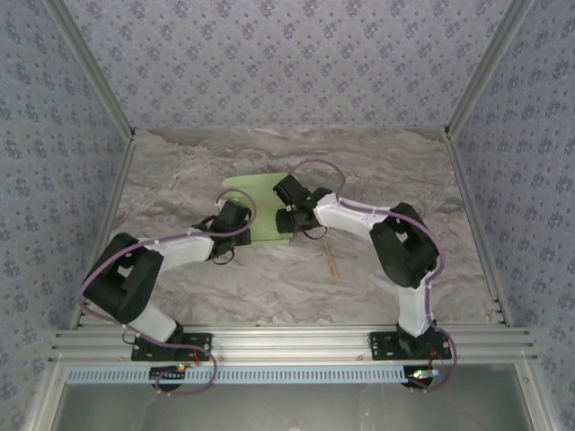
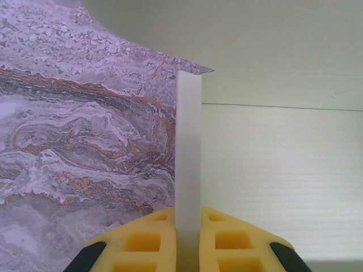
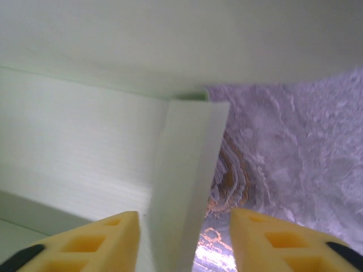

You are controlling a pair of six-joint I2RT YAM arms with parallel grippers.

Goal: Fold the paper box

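Marbled grey table [image 1: 377,278] with flowered wallpaper on three sides is your workspace, and the paper box [image 1: 254,192] lies near its middle, between both arms. Your left gripper [image 2: 188,218] is pressed together on one side flap [image 2: 188,147]. That flap stands upright and edge-on between the yellow pads, while the main panel lies flat beside it. Your right gripper [image 3: 184,218] is spread, with another flap [image 3: 186,181] rising between its fingers. A gap shows on the right side of that flap, so nothing is pinched there. A thin wooden stick [image 1: 333,262] lies on the table to the right of the sheet and nearer the arm bases, apart from it.

By my reading you are early in the job. Both side walls and the back wall with the lid panel are lifted along their creases, and the card stands as a tray, but with no walls joined and no tab tucked. Judging from this, what is left is raising the front wall, locking the tabs and closing the shape.
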